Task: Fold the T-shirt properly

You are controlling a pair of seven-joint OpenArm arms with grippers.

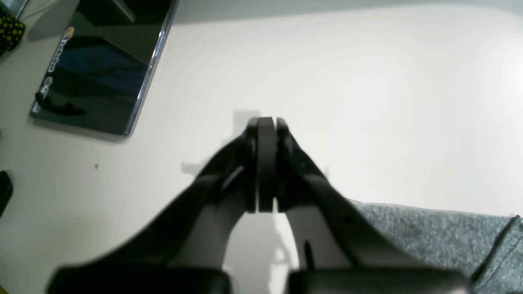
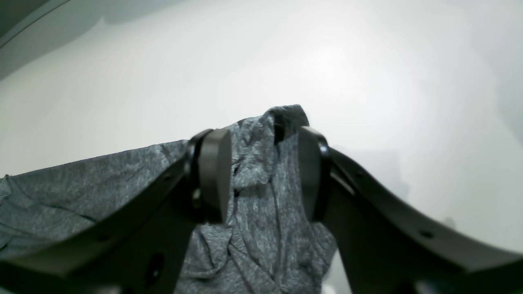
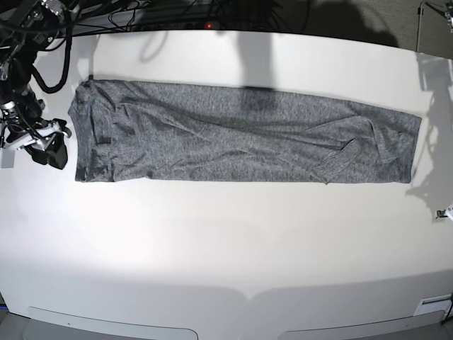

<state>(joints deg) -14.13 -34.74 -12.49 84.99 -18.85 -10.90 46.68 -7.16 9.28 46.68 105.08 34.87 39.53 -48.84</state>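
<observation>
The T-shirt (image 3: 241, 134) is heather grey and lies folded into a long wrinkled strip across the far half of the white table (image 3: 226, 248). My right gripper (image 3: 53, 150) hovers just off the strip's left end. In the right wrist view this gripper (image 2: 263, 175) is open, and a bunched corner of the T-shirt (image 2: 261, 196) shows between and below its fingers without being pinched. My left gripper (image 1: 265, 122) is shut with nothing in it, over bare table. An edge of the T-shirt (image 1: 429, 232) lies to its lower right.
A dark glossy flat device with stickers (image 1: 102, 65) lies on the table at the upper left of the left wrist view, beside a black item with yellow dots (image 1: 10, 30). Cables (image 3: 141, 14) run along the table's far edge. The table's near edge (image 3: 226, 322) is rounded.
</observation>
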